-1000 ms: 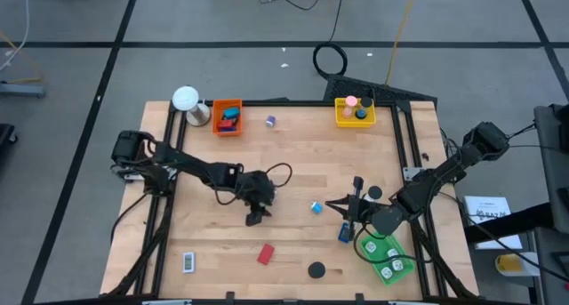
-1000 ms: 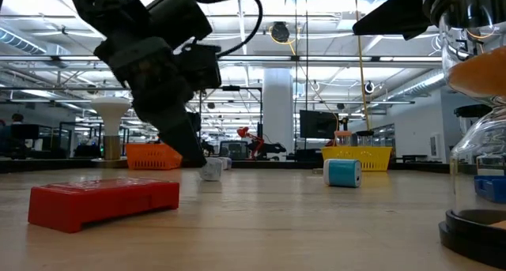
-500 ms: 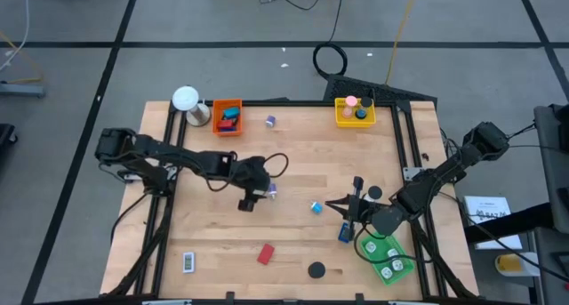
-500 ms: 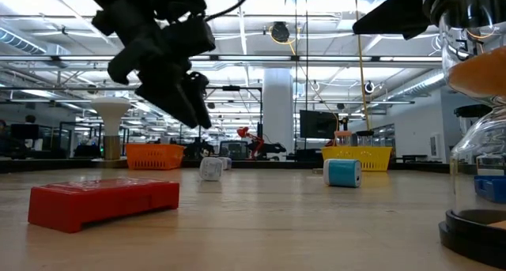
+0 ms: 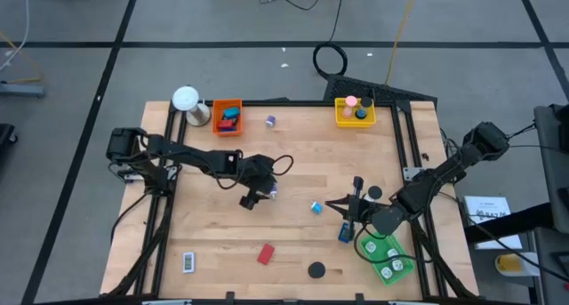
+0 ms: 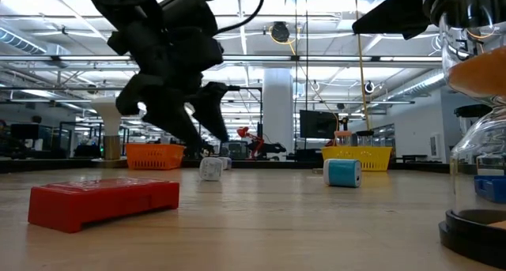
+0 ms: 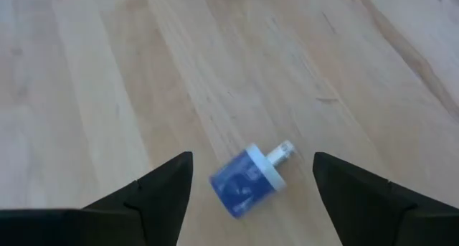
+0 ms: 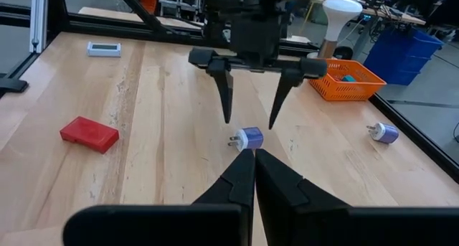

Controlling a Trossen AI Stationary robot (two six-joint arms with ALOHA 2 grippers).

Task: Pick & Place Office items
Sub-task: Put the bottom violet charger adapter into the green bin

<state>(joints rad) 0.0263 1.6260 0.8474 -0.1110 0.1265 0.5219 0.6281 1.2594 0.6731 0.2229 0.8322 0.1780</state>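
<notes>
A small blue-purple roll (image 7: 247, 180) with a white cap and a metal prong lies on its side on the wooden table (image 5: 293, 158), near the middle. My left gripper (image 8: 249, 123) hangs open just above it and touches nothing. One finger stands on each side of the roll (image 8: 249, 138), and in the high view the roll (image 5: 271, 191) shows beside the gripper (image 5: 253, 196). My right gripper (image 8: 253, 160) waits shut and empty at the table's right (image 5: 331, 203), pointing at the roll.
An orange tray (image 5: 228, 116), a purple roll (image 5: 270, 121) and a yellow tray (image 5: 355, 112) stand at the far edge. A green tray (image 5: 387, 256) is near right. Loose: a teal roll (image 5: 316, 207), a blue rectangle (image 5: 345, 232), a red rectangle (image 5: 265, 252), black discs (image 5: 316, 270).
My left gripper has come up off the table beside the blue-purple roll and gone a little toward the far edge. It has rolled about its own axis and opened wider. The roll has stayed lying on the table.
</notes>
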